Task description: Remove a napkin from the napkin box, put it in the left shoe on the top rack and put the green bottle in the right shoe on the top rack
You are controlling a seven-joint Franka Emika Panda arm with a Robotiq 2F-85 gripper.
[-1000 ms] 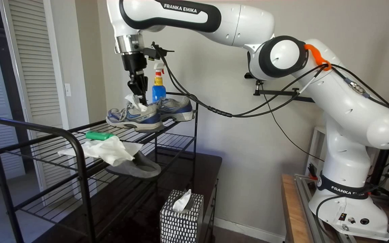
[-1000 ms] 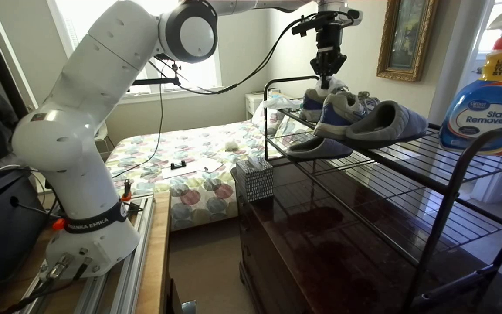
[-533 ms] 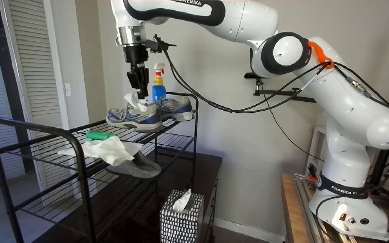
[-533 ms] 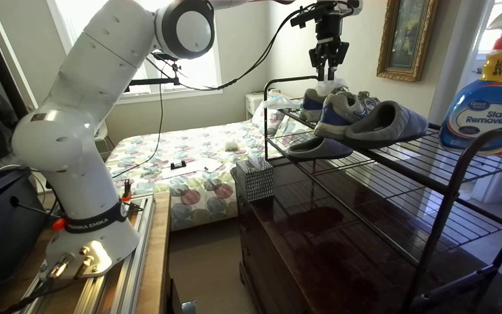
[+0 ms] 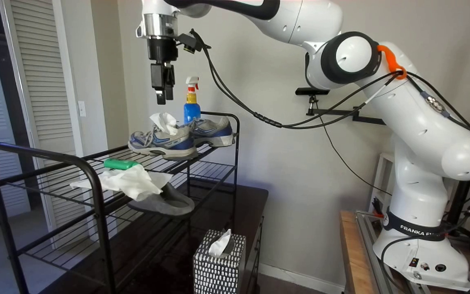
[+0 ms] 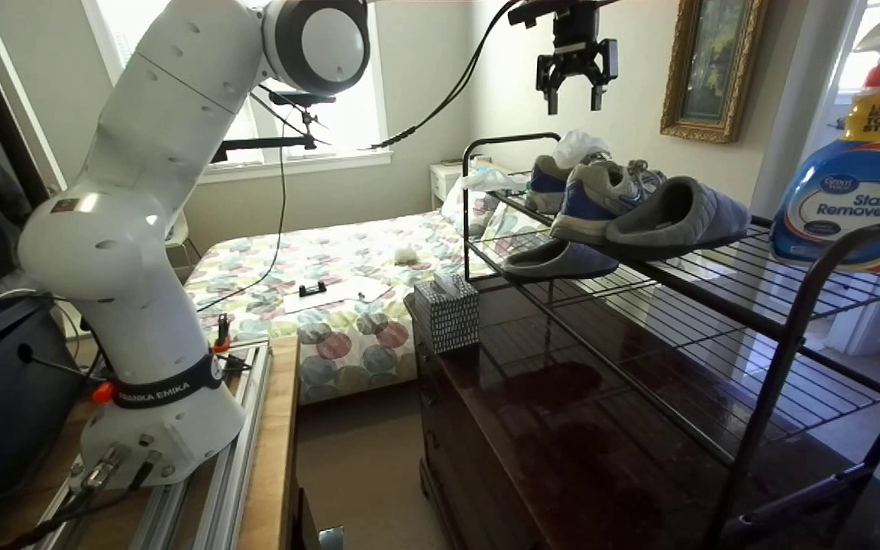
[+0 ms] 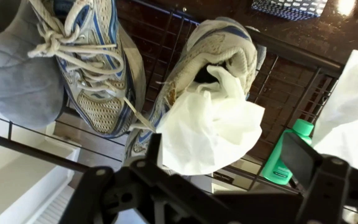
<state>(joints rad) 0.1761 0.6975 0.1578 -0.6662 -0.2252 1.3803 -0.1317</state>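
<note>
Gripper point(image 6: 574, 105): jaws standing wide, empty.
Green bottle point(image 5: 120, 164): lying near-left below gripper in an exterior view, axis running left-right.

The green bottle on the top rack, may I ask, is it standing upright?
No, the green bottle lies on its side, as an exterior view shows.

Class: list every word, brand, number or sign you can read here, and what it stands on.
"FRANKA EMIKA": arm's base
"Great Value", barely legible: spray bottle
"Stain Remover": spray bottle
"LIFTS … TOUGH STAINS", middle unclear: spray bottle
Too small to read: fine print on the spray bottle and writing on the green bottle
</note>
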